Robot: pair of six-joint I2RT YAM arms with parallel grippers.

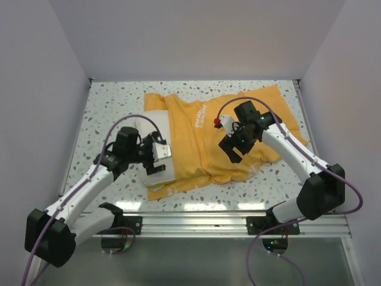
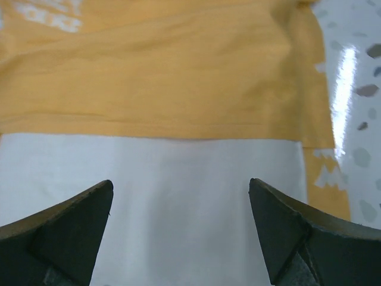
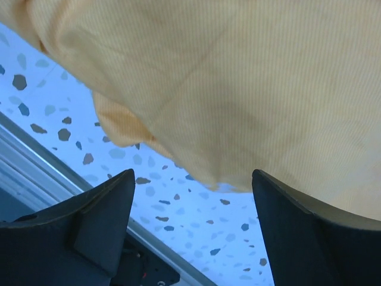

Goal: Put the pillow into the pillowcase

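Writing: the pillowcase (image 1: 229,128) carried white block lettering near the centre of the top view, and fragments of it appeared at the upper left and right edge of the left wrist view. None of it was legible (too small, partly folded).

Materials: the pillowcase was thin orange-yellow woven cloth, finely ribbed in the right wrist view, rumpled and creased, and spread from centre to upper right of the top view. The pillow (image 1: 152,123) was a smooth, plump, cream-white rectangle at left centre. Its right part lay under the pillowcase hem, which ran as a straight seam across the left wrist view, and more orange cloth showed along its lower edge. The table (image 1: 107,113) was a glossy white surface with dark speckles.

Tool state: the left gripper (image 1: 158,158) sat over the exposed white pillow with its black wedge-shaped fingers (image 2: 71,229) spread apart and nothing between them. Contact with the pillow could not be determined. The right gripper (image 1: 236,145) hung above the lower edge of the pillowcase, jaws likewise apart and holding nothing.
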